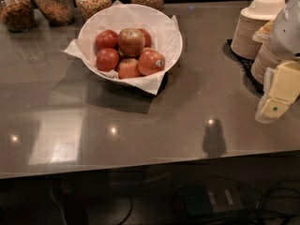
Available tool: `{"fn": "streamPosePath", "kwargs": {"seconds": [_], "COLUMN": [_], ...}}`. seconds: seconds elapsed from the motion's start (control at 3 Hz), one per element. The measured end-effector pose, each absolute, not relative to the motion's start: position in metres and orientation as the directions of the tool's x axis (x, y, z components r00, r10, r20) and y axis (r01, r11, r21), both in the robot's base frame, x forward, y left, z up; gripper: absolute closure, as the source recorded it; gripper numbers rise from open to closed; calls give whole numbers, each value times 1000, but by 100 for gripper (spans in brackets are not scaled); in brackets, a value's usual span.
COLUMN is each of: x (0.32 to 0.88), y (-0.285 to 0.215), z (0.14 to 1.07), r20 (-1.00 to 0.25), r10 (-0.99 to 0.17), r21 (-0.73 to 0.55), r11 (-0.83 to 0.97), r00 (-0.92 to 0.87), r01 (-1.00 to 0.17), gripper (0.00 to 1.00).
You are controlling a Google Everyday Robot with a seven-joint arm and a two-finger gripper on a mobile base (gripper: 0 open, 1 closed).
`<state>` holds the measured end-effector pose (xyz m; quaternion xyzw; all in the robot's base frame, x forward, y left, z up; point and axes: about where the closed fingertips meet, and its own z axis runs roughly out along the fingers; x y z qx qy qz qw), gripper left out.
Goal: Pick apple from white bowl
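One roundish red apple with a yellow-green blush (131,41) sits topmost in the wide glossy white paper-lined bowl (177,50), well off to the left and farther back across the grey table (140,125) from the pale yellow hand (280,90), which is open and empty.

No text, brand or number can be read anywhere. The gripper (276,100) hangs at the right edge, just in front of the paper bowls (248,29). Its lower pale part bears a small dark green dot (274,109), with no letters. Well to the gripper's left, a red apple (149,63) in the bowl (176,36) carries a small sticker (160,63), too small to read.
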<state>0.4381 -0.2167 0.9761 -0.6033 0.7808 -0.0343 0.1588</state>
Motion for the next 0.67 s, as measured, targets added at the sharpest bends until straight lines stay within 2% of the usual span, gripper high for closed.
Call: {"fn": "streamPosePath", "kwargs": {"seconds": [0.67], "x": [447], "y": [-208], "z": [979], "r20": [-257], "r10": [-939], "r21": [-275], "r11": [296], "r00": [-227], "r01": [-915], "gripper": [0]}}
